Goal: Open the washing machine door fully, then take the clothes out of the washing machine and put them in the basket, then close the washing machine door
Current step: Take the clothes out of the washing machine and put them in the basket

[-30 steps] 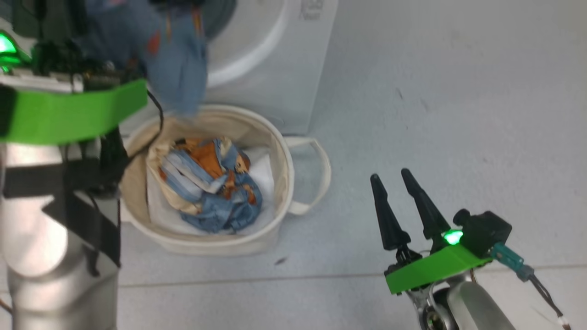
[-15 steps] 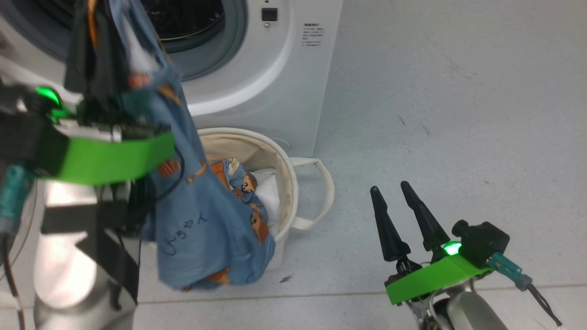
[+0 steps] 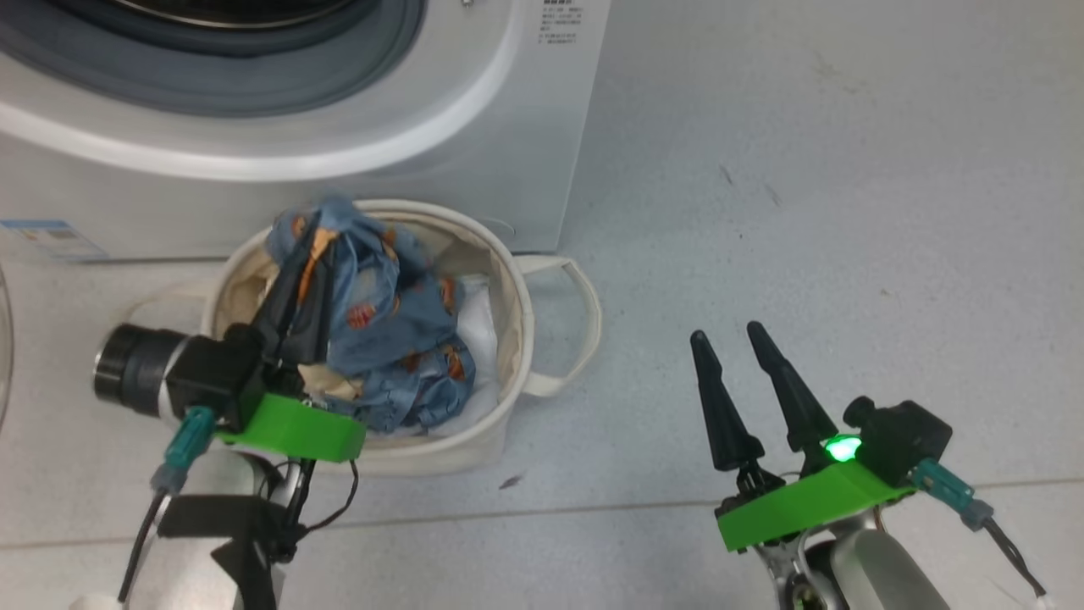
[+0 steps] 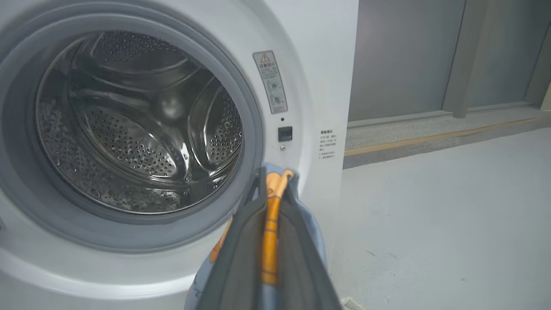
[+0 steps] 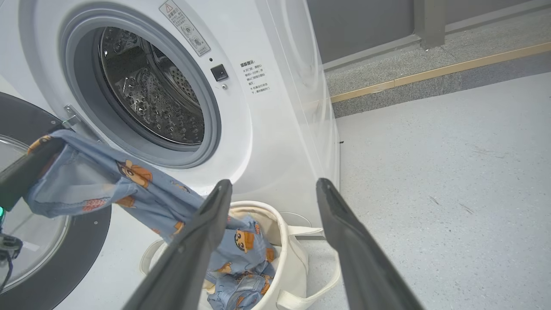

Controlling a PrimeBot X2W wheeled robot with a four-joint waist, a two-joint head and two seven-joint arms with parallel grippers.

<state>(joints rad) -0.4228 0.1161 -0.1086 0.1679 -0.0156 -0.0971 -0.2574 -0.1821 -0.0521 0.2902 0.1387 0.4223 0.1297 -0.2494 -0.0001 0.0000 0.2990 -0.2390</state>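
We see the left gripper [image 3: 319,237] poised over the basket [image 3: 511,280], its two dark fingers pressed together on a fold of the clothes [image 3: 381,322]; in the left wrist view an orange strip of the fabric is pinched between them, with blue cloth spilling out on either side; the held piece drapes from the fingertips down into the basket, where it meets more bear-printed blue fabric heaped on a plain white sheet [image 3: 484,335]; the basket stands on the pale floor [image 3: 847,212] just in front of the washing machine [image 3: 508,152], below the drum mouth; the washing machine door [image 5: 86,241] is swung open to the side, and the steel drum [image 4: 129,125] shows no fabric in the part we can see; the right gripper [image 3: 727,332] hangs well apart from the basket, over bare floor, fingers spread wide and holding nothing.
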